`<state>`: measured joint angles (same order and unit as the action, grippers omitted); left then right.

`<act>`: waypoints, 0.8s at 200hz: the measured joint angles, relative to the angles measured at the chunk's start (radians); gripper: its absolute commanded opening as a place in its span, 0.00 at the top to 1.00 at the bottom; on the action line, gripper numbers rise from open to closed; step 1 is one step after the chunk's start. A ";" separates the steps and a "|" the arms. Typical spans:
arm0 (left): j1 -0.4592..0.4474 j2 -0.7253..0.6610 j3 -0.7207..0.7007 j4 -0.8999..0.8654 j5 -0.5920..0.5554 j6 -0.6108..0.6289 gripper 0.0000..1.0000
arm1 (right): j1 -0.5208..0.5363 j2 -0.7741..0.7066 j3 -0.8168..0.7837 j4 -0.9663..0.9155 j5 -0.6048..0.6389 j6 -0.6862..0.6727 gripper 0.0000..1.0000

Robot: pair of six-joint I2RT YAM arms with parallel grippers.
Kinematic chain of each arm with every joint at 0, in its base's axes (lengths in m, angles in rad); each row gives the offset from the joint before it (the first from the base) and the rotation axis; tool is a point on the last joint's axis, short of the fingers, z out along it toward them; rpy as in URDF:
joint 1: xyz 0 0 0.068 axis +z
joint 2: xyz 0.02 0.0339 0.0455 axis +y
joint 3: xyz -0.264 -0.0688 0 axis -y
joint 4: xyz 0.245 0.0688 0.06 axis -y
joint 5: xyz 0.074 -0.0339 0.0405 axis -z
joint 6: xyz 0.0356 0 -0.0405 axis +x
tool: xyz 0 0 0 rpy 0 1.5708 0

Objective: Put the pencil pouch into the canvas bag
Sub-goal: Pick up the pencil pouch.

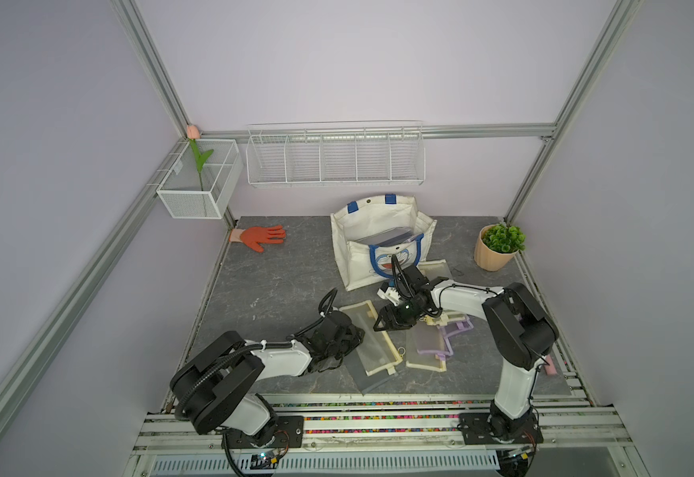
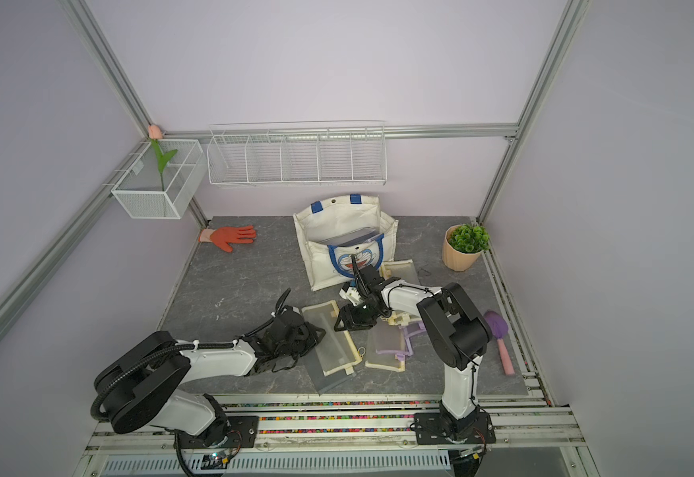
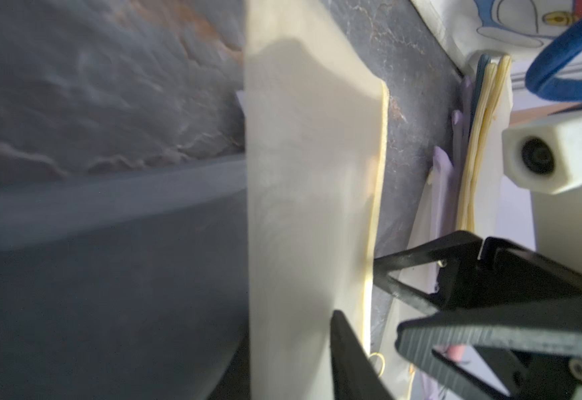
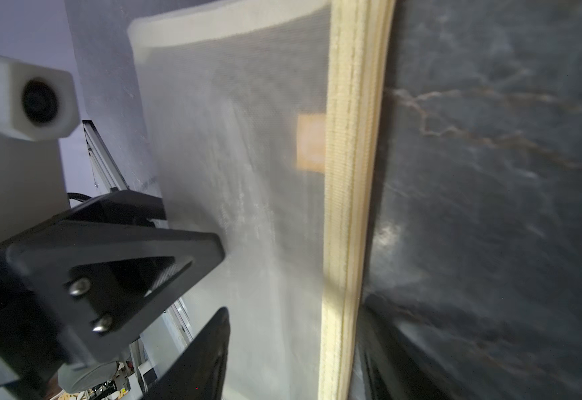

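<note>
Dark grey veined tabletop [image 1: 275, 289] boxed by lilac walls and an aluminium frame. White wire rack [image 1: 335, 159] on the back wall at 12 o'clock; mesh basket [image 1: 198, 194] in the 10 o'clock corner. Orange glove [image 1: 260, 236] flat at 10 o'clock, potted plant [image 1: 498, 245] at 2 o'clock.

The canvas bag [image 1: 362, 264] stands upright at 12 o'clock, mouth open. The pencil pouch [image 1: 372, 347], grey mesh with cream trim, lies flat, mostly on another, dark grey pouch, at 6 o'clock of the bag, outside it.

Both arms reach low and inward. The left gripper [image 1: 355, 334] sits at the pouch's 9 o'clock edge; the right wrist view shows 1 finger [image 4: 144, 259] pressed on the mesh, but I cannot tell if it is clenched. The right gripper [image 1: 380, 322] is at the pouch's 1 o'clock corner, fingers spread and grasping nothing.

More pouches [image 1: 426, 349] are stacked just beside at 3 o'clock. Bare slab runs from 8 to 11 o'clock.
</note>
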<state>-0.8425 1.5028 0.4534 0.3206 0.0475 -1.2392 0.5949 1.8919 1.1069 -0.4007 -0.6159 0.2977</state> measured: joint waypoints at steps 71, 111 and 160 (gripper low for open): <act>-0.004 -0.368 0.106 -0.246 -0.094 0.134 1.00 | 0.012 -0.159 0.002 -0.089 0.028 -0.028 0.25; 0.020 -0.570 0.307 -0.493 -0.203 0.325 1.00 | 0.009 -0.368 0.062 -0.196 0.056 -0.047 0.14; 0.040 -0.518 0.686 -0.771 -0.286 0.599 1.00 | -0.019 -0.447 0.156 -0.303 0.081 -0.040 0.07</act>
<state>-0.8021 0.9844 1.1389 -0.4507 -0.2386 -0.6407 0.5762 1.4448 1.2629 -0.7040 -0.5346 0.2573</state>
